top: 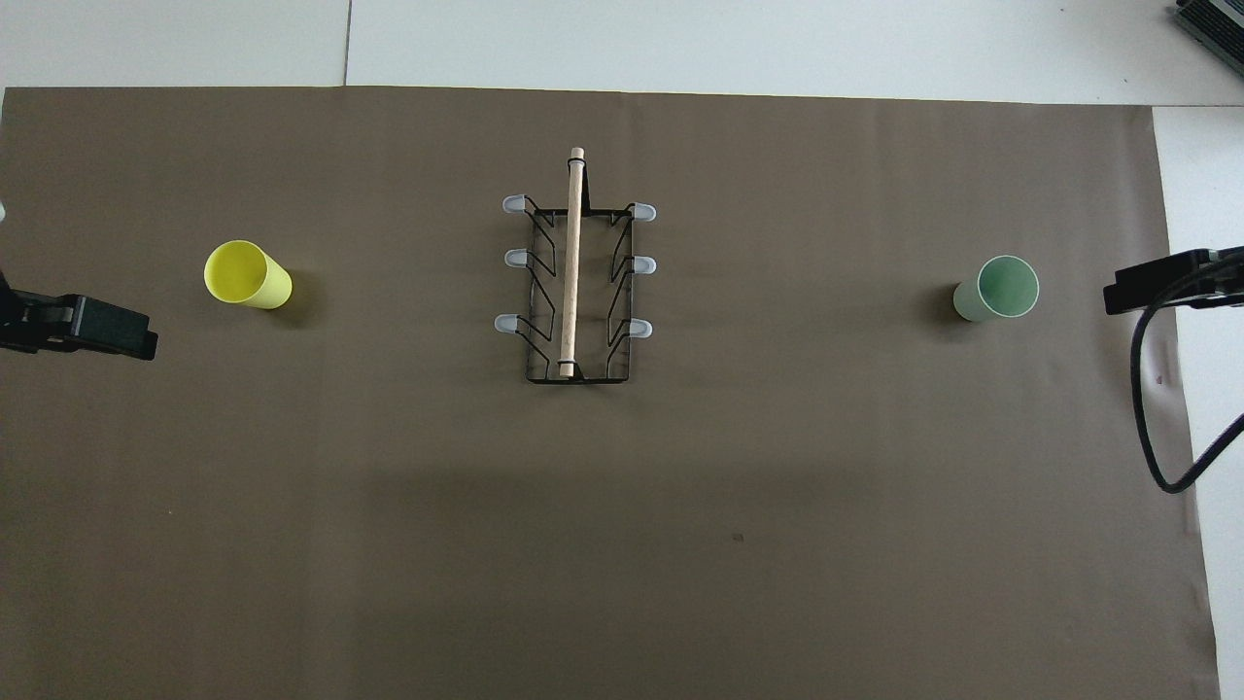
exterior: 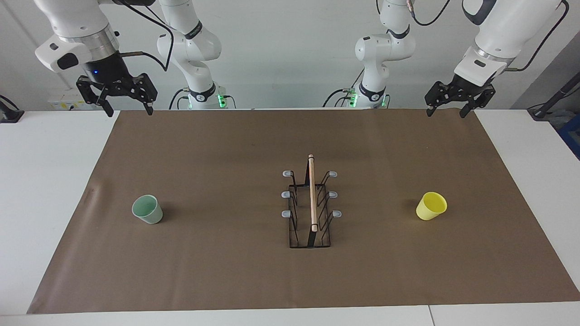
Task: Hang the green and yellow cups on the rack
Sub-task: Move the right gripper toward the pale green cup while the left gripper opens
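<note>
The black wire rack (exterior: 311,206) with a wooden rod along its top stands mid-table on the brown mat; its grey-tipped pegs carry nothing. It also shows in the overhead view (top: 573,282). The mint green cup (exterior: 147,209) (top: 997,289) stands mouth up toward the right arm's end. The yellow cup (exterior: 431,206) (top: 247,275) stands mouth up toward the left arm's end. My right gripper (exterior: 129,111) is open and empty, raised near the mat's right end. My left gripper (exterior: 446,113) is open and empty, raised near the mat's left end.
The brown mat (exterior: 226,271) covers most of the white table (exterior: 45,181). A black cable (top: 1157,418) hangs from the right arm over the mat's edge beside the green cup.
</note>
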